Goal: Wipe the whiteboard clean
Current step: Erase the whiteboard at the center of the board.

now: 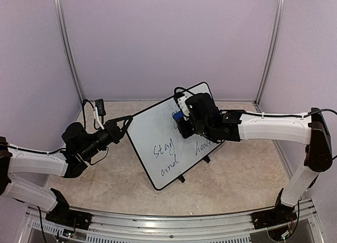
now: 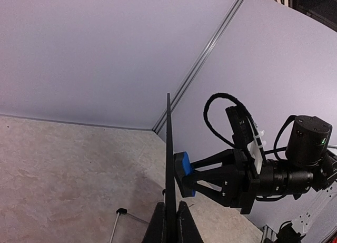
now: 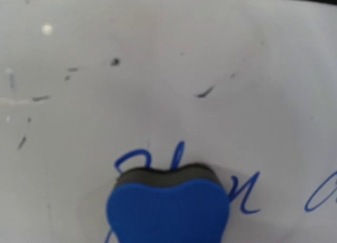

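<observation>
The whiteboard (image 1: 150, 128) stands tilted in the middle of the table, with dark handwriting (image 1: 164, 148) on its lower half. My left gripper (image 1: 128, 120) is shut on its left rim. In the left wrist view the board (image 2: 168, 143) is edge-on between my fingertips (image 2: 156, 228). My right gripper (image 1: 182, 119) is shut on a black-and-blue eraser (image 1: 178, 116) held close to the board's upper face. The eraser also shows in the left wrist view (image 2: 182, 171). In the right wrist view the eraser (image 3: 167, 209) covers part of the blue writing (image 3: 247, 196) on the board (image 3: 158, 58); my own fingers are hidden.
The board's black stand feet (image 1: 181, 178) rest on the beige tabletop (image 1: 237, 174). Purple walls with aluminium posts (image 1: 68, 48) close in the back and both sides. A metal rail (image 1: 158, 224) runs along the near edge.
</observation>
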`<state>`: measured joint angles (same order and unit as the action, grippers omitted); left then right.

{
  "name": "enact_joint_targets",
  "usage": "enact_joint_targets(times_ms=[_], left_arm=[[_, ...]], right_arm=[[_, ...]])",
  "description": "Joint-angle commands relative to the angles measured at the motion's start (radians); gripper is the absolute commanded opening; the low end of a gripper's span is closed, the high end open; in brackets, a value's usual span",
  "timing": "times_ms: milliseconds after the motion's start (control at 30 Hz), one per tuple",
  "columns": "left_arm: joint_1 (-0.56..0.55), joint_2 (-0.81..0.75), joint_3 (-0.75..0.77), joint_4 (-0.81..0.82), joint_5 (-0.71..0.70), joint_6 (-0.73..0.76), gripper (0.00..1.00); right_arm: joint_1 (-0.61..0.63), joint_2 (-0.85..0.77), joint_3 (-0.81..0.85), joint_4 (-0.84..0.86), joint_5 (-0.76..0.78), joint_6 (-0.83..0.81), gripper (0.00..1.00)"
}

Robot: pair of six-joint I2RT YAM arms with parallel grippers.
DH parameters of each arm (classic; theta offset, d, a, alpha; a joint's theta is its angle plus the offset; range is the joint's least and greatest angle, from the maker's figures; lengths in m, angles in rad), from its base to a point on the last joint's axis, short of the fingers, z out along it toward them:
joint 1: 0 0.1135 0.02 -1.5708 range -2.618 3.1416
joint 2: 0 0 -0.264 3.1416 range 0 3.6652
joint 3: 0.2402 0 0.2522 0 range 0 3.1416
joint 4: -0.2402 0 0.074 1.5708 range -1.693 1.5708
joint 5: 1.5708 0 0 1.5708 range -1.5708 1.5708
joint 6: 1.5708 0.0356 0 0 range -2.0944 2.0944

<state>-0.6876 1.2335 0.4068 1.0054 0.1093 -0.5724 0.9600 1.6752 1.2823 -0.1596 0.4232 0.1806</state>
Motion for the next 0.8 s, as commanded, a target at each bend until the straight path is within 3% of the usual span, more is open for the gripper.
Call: enact_joint_targets(times_ms=[0,200,367,767], left_arm=[[-0.032,-0.011,0.015,0.048,0.163,0.068,0.0],[-0.032,-0.009,0.016,0.045,0.165,0.071,0.0],[-0.032,0.002,0.018,0.051,0.173,0.068,0.0],[-0.032,0.008,0.019,0.055,0.185,0.065,0.0]], right_arm=[[-0.007,0.007,-0.055,0.026,-0.049,0.016,0.23],[-0.004,-0.072,-0.249,0.055,-0.094,0.097,0.23],[0.001,-0.103,-0.308,0.05,-0.094,0.116,0.23],[0.005,0.029,0.0,0.048,-0.078,-0.015,0.23]])
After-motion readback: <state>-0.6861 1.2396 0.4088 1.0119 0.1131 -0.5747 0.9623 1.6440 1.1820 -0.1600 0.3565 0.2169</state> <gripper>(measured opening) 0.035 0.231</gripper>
